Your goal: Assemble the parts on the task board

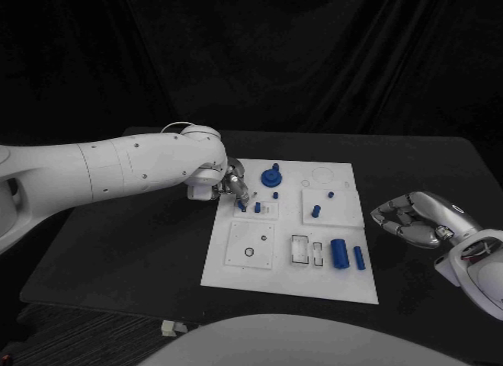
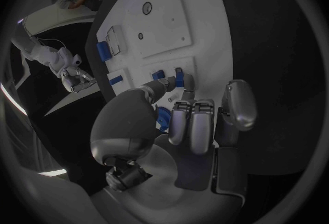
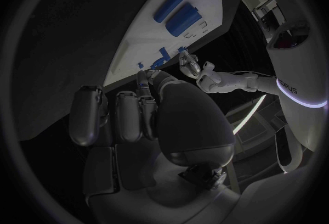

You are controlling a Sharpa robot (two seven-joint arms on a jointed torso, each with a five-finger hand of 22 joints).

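The white task board (image 1: 263,267) lies mid-table. My left hand (image 1: 222,181) hovers over the board's upper left; in the left wrist view its thumb and a fingertip (image 2: 186,85) pinch a small blue peg (image 2: 179,76) that leans over a small square plate (image 1: 255,207). Another short peg (image 1: 257,207) stands beside it. A round blue knobbed piece (image 1: 273,178) sits just behind. Two blue cylinders (image 1: 340,254) lie at the board's lower right. My right hand (image 1: 411,219) hovers above the table to the right of the board, with its fingers curled in and nothing in them.
More small blue pegs (image 1: 315,210) stand on the right square plate. A plate with a ring hole (image 1: 251,252) and two rectangular slots (image 1: 301,250) occupy the board's near half. Bare black table (image 1: 131,259) stretches to the left of the board.
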